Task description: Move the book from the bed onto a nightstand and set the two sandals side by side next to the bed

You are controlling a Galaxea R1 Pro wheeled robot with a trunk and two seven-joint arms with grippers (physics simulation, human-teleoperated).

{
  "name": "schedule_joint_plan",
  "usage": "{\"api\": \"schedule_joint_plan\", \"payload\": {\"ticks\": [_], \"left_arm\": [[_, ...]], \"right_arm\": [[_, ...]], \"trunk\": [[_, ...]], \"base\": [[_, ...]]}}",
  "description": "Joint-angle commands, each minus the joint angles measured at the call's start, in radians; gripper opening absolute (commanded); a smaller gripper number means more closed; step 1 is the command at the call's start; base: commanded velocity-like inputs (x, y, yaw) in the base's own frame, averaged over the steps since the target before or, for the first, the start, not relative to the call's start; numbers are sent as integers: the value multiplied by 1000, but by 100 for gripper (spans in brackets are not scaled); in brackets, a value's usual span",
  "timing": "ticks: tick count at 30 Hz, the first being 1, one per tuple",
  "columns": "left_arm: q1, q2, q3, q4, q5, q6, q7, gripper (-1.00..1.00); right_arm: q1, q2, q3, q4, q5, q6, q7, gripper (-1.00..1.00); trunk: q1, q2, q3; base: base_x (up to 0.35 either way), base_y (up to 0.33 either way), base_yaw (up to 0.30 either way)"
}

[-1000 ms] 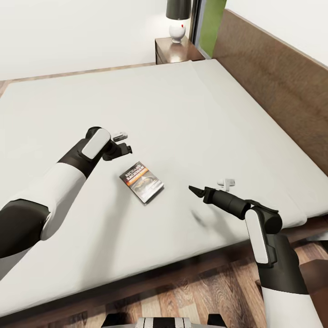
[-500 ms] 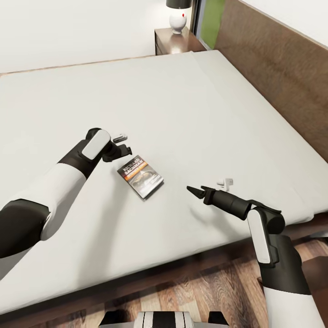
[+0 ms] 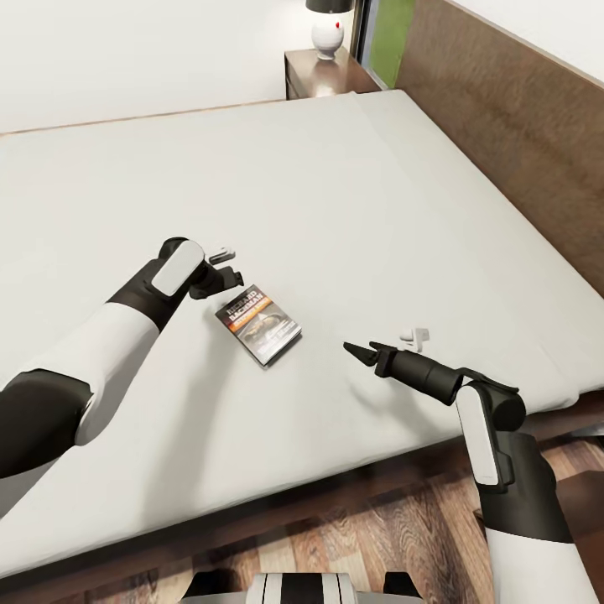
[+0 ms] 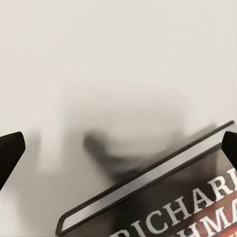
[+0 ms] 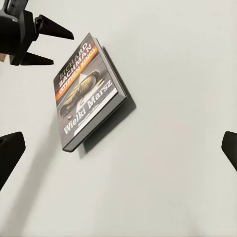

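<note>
We see the left hand just above the mattress, its fingers spread, with nothing between them. In the left wrist view only the two dark fingertips show at the frame edges, and the rest of that hand is cut off. The book lies flat on the bed, cover up, its near top corner just beside the left hand; we cannot tell whether they touch. In the left wrist view the book is cropped, so that only its edge and part of the white lettering are legible.

The right hand hovers over the mattress near the bed's front edge, well apart from the book, fingers spread and empty. In the right wrist view its fingertips appear only as dark corners. That view shows the whole book with its orange band, and the left hand beside its top end.

At the far corner of the bed stands the nightstand, partly hidden by the mattress. A lamp on it is cut off at the top. The headboard runs along the right.
</note>
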Motion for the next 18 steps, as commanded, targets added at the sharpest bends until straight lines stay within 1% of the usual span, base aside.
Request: {"api": "schedule_joint_plan", "payload": {"ticks": [1,11,15,18], "left_arm": [[0,1,-7,-2,10,0,9,100],[9,0,-11,-3,11,-1,9,100],[17,0,-11,-3,11,-1,-13,100],[22,1,-10,-3,9,-1,-42,100]], "right_arm": [[-1,0,-2,0,-1,6,4,100],[0,-1,-5,0,-2,6,9,100],[2,-1,-5,0,-2,5,10,100],[2,-1,-5,0,-2,4,15,100]], "trunk": [[0,0,-1],[0,0,-1],[0,0,-1],[0,0,-1]], "base": [[0,0,0],[0,0,0],[0,0,0],[0,0,0]]}}
